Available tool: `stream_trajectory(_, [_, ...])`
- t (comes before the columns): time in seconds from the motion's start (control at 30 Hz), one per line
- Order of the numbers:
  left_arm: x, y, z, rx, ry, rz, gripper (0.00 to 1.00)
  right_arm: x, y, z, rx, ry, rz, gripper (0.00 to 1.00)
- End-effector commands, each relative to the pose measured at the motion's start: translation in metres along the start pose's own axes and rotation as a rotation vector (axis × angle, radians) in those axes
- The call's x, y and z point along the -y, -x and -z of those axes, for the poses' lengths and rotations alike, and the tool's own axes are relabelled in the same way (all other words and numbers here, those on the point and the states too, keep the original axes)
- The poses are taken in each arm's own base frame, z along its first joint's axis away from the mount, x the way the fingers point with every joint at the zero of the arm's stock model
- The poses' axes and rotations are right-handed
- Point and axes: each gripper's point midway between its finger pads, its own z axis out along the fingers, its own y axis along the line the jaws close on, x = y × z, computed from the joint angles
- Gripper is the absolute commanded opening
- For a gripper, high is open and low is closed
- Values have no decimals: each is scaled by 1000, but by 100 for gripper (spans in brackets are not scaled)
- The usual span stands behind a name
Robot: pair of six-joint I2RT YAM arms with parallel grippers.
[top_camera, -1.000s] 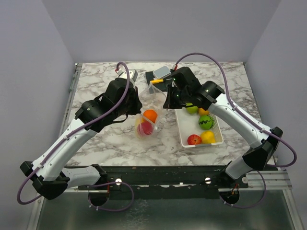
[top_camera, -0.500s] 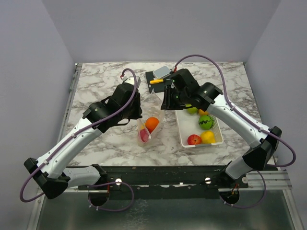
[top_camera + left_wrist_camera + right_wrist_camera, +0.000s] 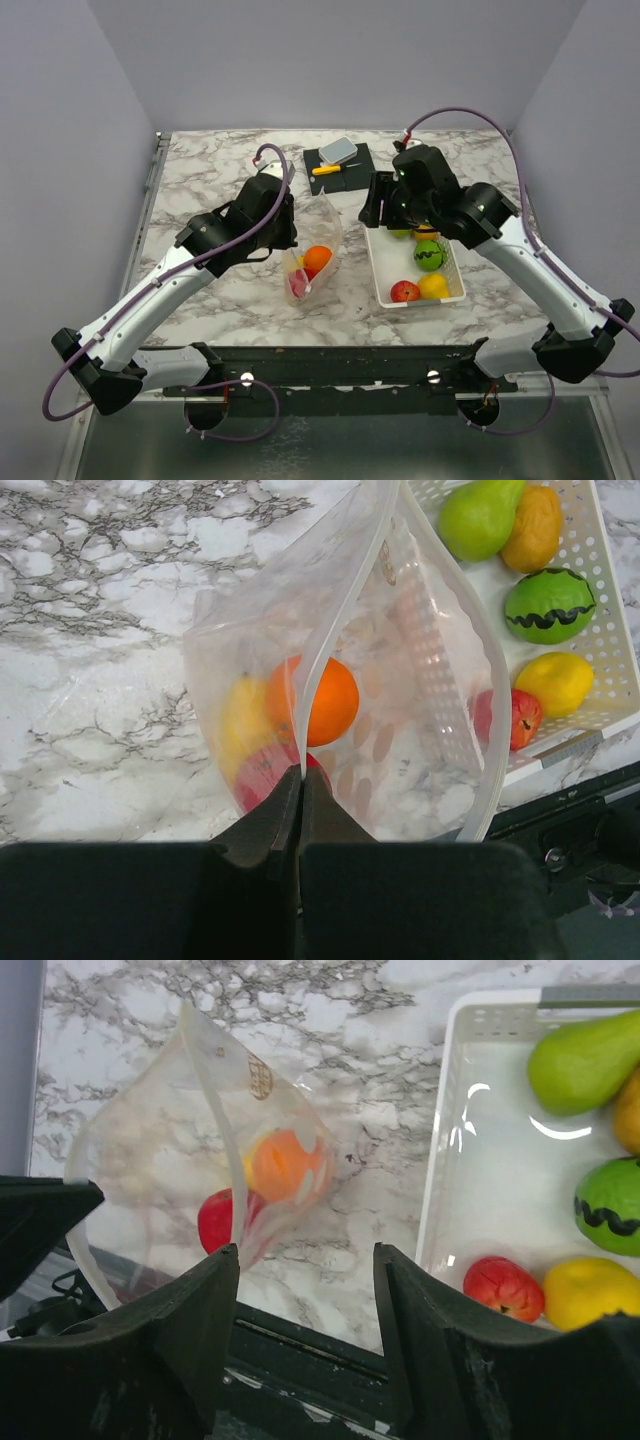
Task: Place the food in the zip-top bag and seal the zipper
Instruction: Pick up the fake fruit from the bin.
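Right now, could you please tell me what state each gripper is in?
Left gripper: closed on the zip-top bag, at its zipper.
Right gripper: open, holding nothing.

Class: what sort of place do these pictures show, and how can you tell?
Probably a lab robot test bench, not a kitchen: two arms bolted at the edge of a marble-patterned table, plain grey walls boxing it in, toy fruit in a white basket.

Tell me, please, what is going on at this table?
The left gripper, fingers shut, pinches the zipper edge of the clear polka-dotted plastic zip-top bag, holding it open. An orange toy fruit, a yellow one and a red one lie inside. The right gripper hangs open and empty near the white slatted plastic basket, which holds five toy fruits.
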Motion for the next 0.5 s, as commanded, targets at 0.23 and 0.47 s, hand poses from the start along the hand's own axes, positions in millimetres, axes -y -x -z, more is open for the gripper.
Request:
stream_trajectory(0.23, [-2,29,13,90,30,-20,0,62,-60,5,-81,-192,-21,70])
stream_trajectory(0.47, [-7,40,19,114,63,-43,0,84,-101,-16,-166,-245,-36,75])
